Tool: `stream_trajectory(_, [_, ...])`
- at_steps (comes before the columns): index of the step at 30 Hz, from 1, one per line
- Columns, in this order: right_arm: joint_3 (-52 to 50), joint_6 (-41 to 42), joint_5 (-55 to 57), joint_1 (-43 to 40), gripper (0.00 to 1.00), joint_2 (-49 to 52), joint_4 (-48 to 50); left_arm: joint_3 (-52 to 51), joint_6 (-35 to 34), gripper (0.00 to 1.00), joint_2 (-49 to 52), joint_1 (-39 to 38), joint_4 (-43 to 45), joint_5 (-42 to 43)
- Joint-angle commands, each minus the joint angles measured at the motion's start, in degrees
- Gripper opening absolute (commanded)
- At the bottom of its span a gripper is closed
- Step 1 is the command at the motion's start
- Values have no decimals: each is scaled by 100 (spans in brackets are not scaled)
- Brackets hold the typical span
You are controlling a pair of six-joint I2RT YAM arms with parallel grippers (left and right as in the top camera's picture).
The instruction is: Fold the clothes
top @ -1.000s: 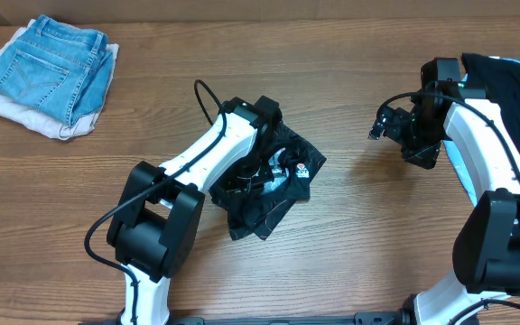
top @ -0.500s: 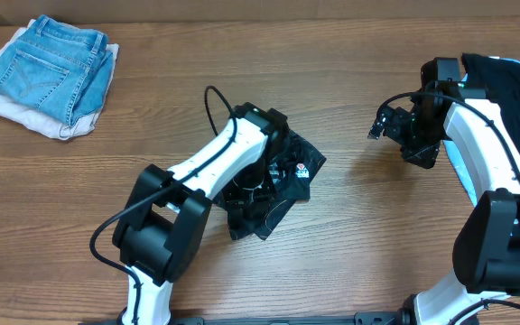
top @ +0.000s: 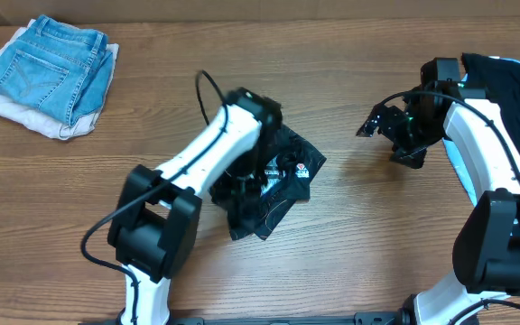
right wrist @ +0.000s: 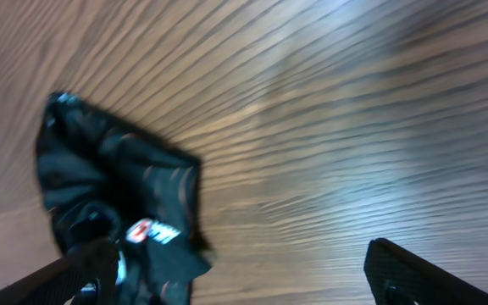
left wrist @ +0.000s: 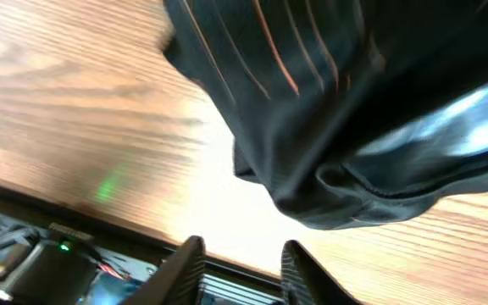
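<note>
We've got the black jersey (top: 278, 176) bunched in a heap right under the left gripper (left wrist: 242, 258), with its orange-lined cloth just ahead of the fingertips. Those fingers stand a little apart with bare table (top: 350, 253) showing between them, and nothing is held. Off to that gripper's right, well clear of the heap, the right gripper (right wrist: 237, 254) hangs over the wood, spread wide and empty. Past its arm to the right lies a plain black garment (top: 513, 86). Far to the left gripper's left we see folded jeans (top: 52, 63).
</note>
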Motion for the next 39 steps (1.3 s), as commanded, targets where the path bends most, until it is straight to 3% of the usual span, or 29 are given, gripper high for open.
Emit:
stream_trajectory(1, [7, -122, -636, 302, 96, -151, 13, 387, 334, 61, -81, 286, -42, -269])
stream_trajectory(2, [7, -125, -645, 420, 94, -151, 15, 396, 345, 64, -81, 345, -42, -236])
stream_trajectory(5, [7, -122, -608, 813, 91, -151, 33, 391, 535, 89, -79, 448, -39, -234])
stream_trajectory(12, [7, -26, -236, 1700, 76, -140, 280, 382, 549, 91, -79, 439, -7, -245])
stream_trajectory(17, [7, 138, -61, 2048, 60, -48, 389, 382, 549, 100, -79, 483, 87, -256])
stream_trajectory(22, [7, 264, -66, 2302, 54, 142, 514, 382, 555, 100, -79, 481, 101, -256])
stream_trajectory(33, [7, 697, 92, 2656, 52, 737, 820, 382, 675, 100, -79, 481, 101, -258])
stream_trajectory(37, [7, 697, 157, 2656, 44, 874, 968, 382, 678, 100, -79, 483, 98, -260])
stream_trajectory(39, [7, 743, 470, 2649, 35, 885, 992, 382, 678, 100, -79, 483, 103, -264])
